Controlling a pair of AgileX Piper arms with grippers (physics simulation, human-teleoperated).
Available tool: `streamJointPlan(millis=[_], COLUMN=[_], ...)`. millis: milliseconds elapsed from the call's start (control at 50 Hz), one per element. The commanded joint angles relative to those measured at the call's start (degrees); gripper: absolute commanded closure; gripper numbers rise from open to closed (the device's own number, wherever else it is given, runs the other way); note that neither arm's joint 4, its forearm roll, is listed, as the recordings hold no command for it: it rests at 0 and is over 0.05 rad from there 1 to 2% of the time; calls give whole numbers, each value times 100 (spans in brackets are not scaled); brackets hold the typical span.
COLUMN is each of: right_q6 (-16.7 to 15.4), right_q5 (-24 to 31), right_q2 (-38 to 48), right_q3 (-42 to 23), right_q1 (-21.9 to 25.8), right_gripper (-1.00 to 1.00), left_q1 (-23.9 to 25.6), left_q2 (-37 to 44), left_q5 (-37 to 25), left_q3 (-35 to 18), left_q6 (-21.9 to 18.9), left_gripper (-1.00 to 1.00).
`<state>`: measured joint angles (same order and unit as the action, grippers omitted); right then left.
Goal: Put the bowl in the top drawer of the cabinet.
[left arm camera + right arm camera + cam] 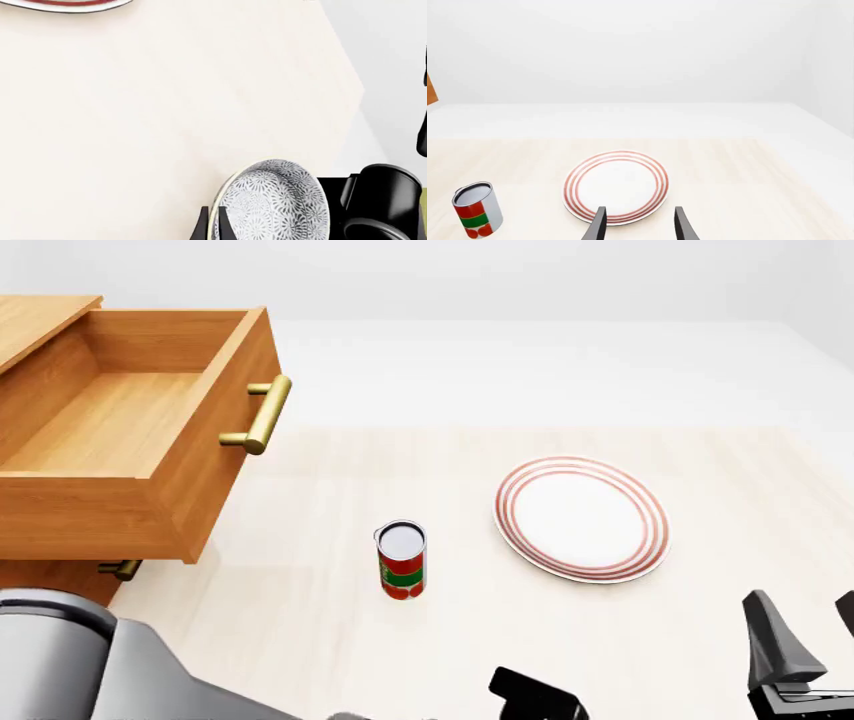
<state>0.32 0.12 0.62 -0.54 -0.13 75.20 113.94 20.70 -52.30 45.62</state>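
Far left: big light-brown wooden cabinet [34, 325], boxy brass-handled top drawer [120, 440] pulled wide open. Then a small red-and-green can [402, 560] upright on the pale table [307, 600], flat red-ringed white plate [582, 518] further right. Speckled blue-grey ceramic bowl [277, 202] pinched by its rim in the left gripper [212, 225]. Right gripper [637, 222] spread apart, holding nothing.

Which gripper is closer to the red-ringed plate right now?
Right. The right gripper hangs open just short of the plate, fingers pointing at it. The left gripper, shut on the bowl, is farther from it.
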Motion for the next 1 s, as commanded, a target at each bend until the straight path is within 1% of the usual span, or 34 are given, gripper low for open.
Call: streamJointPlan(millis=[20,280,540,760,1000], right_q6=[0,0,0,-1,2], right_q5=[-4,12,36,36,36], right_q2=[6,-12,-13,-13,-13], right_q3=[-2,-1,-23,-23,-23], right_q1=[-1,-1,-1,-1,-1], right_gripper=[-100,-100,-100,-100,-100], left_q1=[-90,-400,-647,-868,-1066], left_q2=[-183,-755,-1083,-1322,-1837], left_q5=[-98,-456,-617,-811,-1241], left_q3=[37,180,291,301,242], left_q6=[-89,-344,-476,-614,-779], left_gripper=[100,100,100,100,100])
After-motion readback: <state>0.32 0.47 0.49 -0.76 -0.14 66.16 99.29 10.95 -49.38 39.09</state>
